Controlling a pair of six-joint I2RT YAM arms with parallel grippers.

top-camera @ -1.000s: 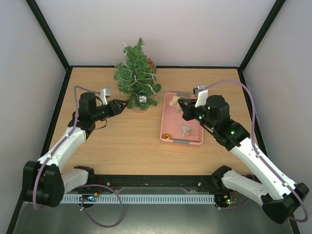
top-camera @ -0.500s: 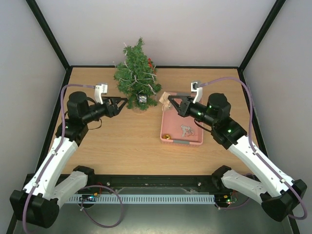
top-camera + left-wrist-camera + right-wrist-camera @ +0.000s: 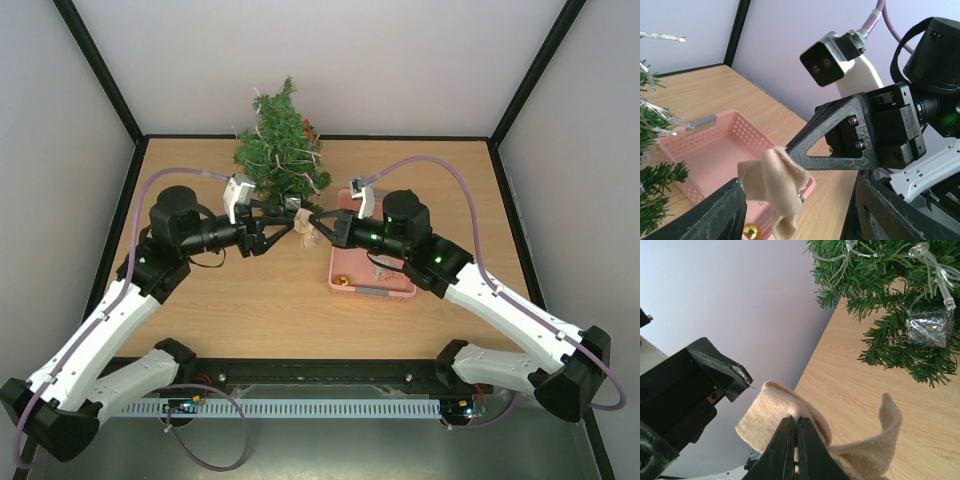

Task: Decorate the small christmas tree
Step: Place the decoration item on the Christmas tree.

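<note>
The right pincer (image 3: 795,421) is closed on a beige strip of soft felt (image 3: 767,412) and holds it in the air. The left pincer (image 3: 285,230) stands wide, one finger on each side of the strip. The dark green, bristly small christmas tree (image 3: 283,150) stands upright at the far edge of the wooden bench (image 3: 250,300), just behind both pincers. A pink plastic basket (image 3: 336,262) lies to its right.

Surface: wooden table (image 3: 240,300), light grain, black edging along its sides.
Far side, left of centre: small christmas tree (image 3: 280,150), upright on its base, low branches spreading over the wood.
Right of centre: pink basket (image 3: 335,262), rectangular with perforated walls, flat on the wood.
Spacing: basket's far-left corner near the tree's lowest branches; contact cannot be told.
</note>
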